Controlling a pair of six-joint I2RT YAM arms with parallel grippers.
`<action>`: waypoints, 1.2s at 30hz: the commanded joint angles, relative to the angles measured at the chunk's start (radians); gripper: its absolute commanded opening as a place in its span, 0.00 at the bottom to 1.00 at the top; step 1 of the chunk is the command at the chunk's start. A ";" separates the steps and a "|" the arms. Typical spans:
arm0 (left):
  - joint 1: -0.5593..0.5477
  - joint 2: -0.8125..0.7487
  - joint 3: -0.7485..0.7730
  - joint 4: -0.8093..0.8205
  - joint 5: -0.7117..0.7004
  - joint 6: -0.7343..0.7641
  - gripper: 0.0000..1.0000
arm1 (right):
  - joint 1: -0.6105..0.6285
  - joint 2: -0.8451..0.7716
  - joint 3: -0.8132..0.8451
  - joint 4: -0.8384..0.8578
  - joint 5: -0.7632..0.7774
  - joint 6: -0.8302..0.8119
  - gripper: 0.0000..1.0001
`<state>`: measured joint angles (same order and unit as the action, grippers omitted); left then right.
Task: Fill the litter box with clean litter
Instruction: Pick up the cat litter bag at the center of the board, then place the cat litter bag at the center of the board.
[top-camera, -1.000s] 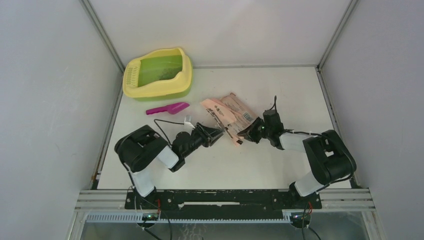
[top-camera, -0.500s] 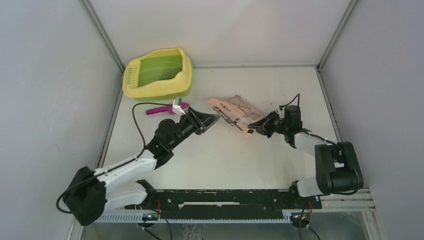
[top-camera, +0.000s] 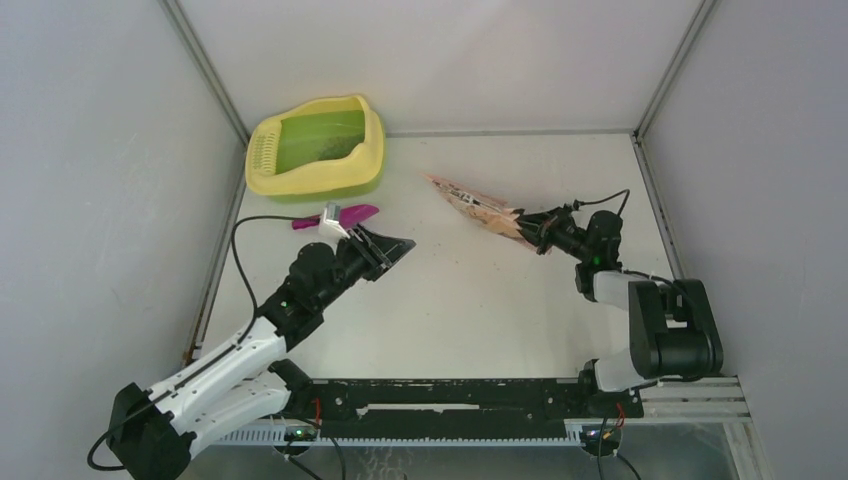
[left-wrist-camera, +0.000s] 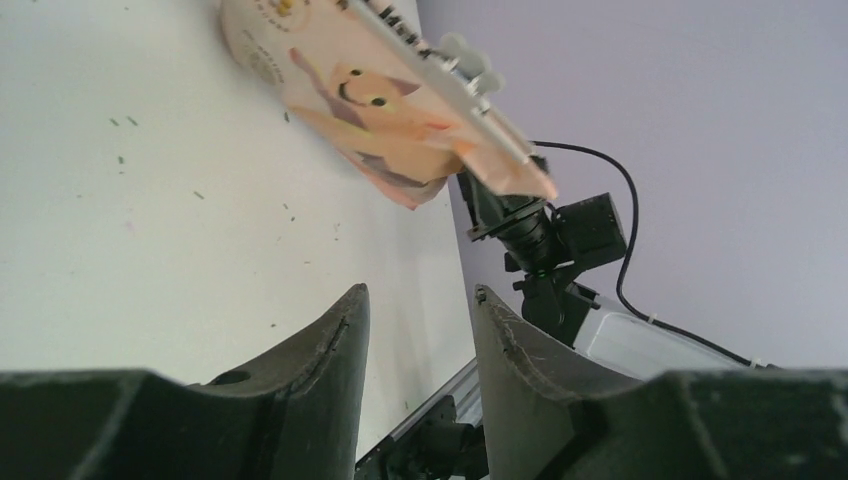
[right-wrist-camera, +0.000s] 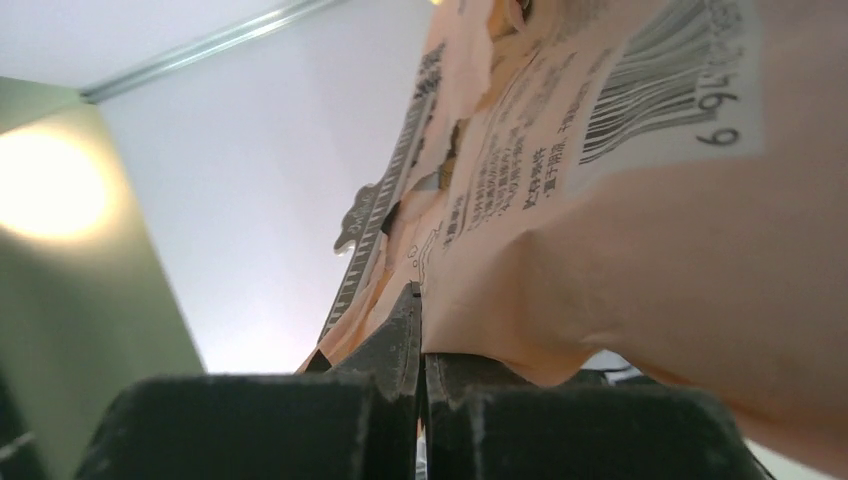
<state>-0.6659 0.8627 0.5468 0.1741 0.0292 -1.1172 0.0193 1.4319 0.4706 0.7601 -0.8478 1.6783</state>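
Yellow-walled and green inside, the litter box is sitting well beyond the left hand, off to its left, and even farther from the right hand. Faint dark specks of clean litter are lying in its basin. The right hand is pinching shut on the pink-orange bag, holding it tilted over the desk. A barcode, small Chinese print and a cartoon face are showing on the bag. The left hand is standing partly open, gripping nothing, with the magenta scoop just beside it.
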 joint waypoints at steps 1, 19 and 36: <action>0.012 -0.055 -0.026 -0.051 -0.026 0.037 0.47 | -0.040 0.076 0.028 0.520 0.007 0.328 0.00; 0.029 -0.084 -0.054 -0.072 -0.025 0.037 0.47 | -0.215 0.239 0.279 0.752 0.144 0.345 0.00; 0.063 -0.093 -0.054 -0.103 -0.020 0.051 0.47 | -0.312 0.387 0.428 0.740 0.172 0.031 0.00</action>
<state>-0.6170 0.7826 0.5045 0.0570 0.0105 -1.0973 -0.2916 1.8282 0.9268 1.3293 -0.7071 1.8523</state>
